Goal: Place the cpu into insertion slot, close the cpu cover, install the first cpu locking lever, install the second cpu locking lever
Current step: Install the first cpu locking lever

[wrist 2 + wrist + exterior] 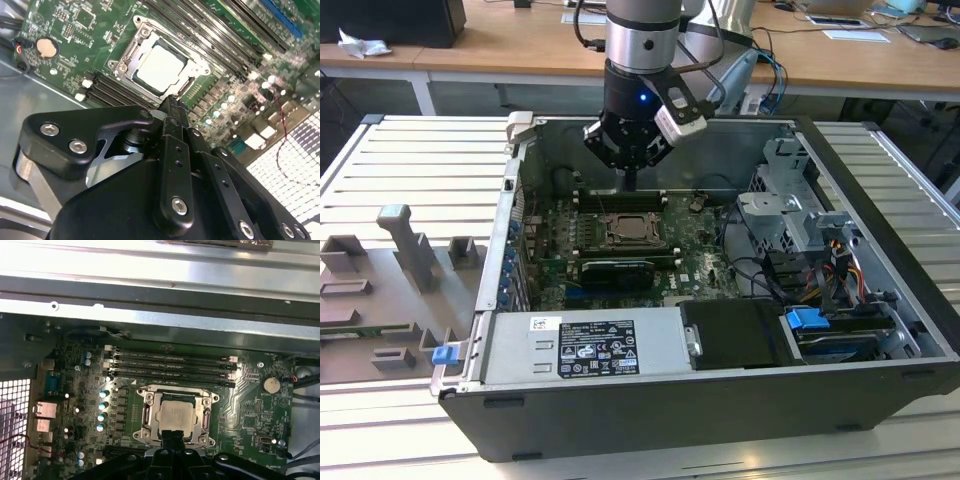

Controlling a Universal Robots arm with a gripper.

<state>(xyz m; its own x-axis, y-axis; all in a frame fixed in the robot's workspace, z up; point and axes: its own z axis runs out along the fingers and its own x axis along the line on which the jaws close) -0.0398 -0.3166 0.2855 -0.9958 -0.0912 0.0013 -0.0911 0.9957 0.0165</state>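
Observation:
The pale silvery cpu [161,67] [176,415] lies flat in the insertion slot [632,232] on the green board inside the open computer case. The cpu cover [131,50] [150,411], a silvery metal frame, lies down flat around the chip, which shows through its window. My gripper [630,182] [172,102] [172,436] hangs a little above the socket's edge on the memory-slot side, its black fingers shut together with nothing between them. Whether the locking levers are latched I cannot tell.
Long black memory slots [170,365] run beside the socket. A black graphics card [615,272], a power supply [580,340], a drive cage [790,200] and cables [760,270] crowd the case. A coin battery [46,47] sits on the board. A grey fixture plate [390,290] lies at the exterior view's left.

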